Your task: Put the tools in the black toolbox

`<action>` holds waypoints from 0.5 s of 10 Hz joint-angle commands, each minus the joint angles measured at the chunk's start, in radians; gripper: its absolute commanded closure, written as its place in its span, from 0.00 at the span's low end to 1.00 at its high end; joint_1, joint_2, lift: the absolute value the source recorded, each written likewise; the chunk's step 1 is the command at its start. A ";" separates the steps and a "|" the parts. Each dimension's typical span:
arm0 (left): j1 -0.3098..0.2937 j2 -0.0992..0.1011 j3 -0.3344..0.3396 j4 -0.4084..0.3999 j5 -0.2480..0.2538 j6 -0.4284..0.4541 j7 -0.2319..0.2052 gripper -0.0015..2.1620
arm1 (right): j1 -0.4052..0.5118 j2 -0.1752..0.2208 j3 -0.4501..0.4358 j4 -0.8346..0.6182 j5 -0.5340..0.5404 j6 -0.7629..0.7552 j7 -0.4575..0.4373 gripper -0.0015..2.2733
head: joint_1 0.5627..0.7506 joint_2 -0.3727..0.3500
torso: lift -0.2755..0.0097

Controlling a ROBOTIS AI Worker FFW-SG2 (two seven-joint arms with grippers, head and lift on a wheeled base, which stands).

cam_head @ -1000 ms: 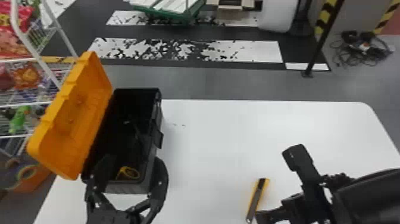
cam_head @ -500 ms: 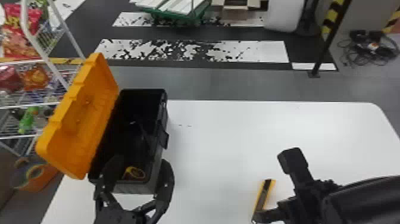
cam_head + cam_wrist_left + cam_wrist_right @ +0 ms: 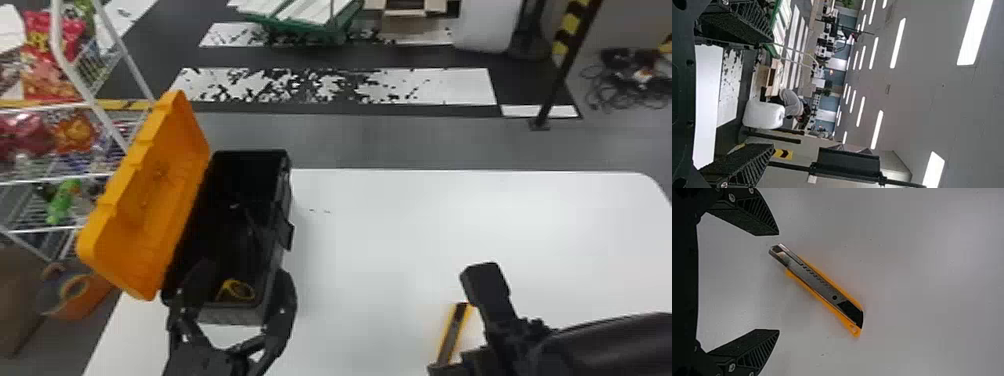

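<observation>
Over the white worktop point(image 3: 370, 280), the right tool point(image 3: 462, 322) had moved closer to the yellow knife point(image 3: 455, 330), which lay flat. It pointed down, wide open and empty. The left tool point(image 3: 246, 275), also wide open and empty, blocked part of the black toolbox point(image 3: 250, 156). Something yellow point(image 3: 231, 284) lay inside.

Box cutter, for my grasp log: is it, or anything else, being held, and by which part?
Nothing is held: the box cutter lies on the table; the right gripper and left gripper both have open, empty jaws.
</observation>
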 commanded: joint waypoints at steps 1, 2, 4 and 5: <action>-0.007 0.017 0.000 0.008 0.019 -0.009 -0.002 0.02 | -0.006 0.031 -0.001 0.019 -0.007 0.002 -0.046 0.06 | 0.70 0.71 | 0.83; -0.011 0.025 0.002 0.018 0.036 -0.012 -0.016 0.02 | -0.006 0.031 0.001 0.028 -0.007 0.002 -0.086 0.06 | 0.70 0.72 | 0.83; -0.017 0.025 0.009 0.030 0.050 -0.015 -0.036 0.02 | -0.012 0.031 -0.005 0.043 -0.007 0.002 -0.129 0.06 | 0.70 0.71 | 0.83; -0.019 0.027 0.012 0.034 0.051 -0.015 -0.042 0.02 | -0.012 0.031 -0.019 0.066 -0.008 0.002 -0.135 0.06 | 0.70 0.70 | 0.83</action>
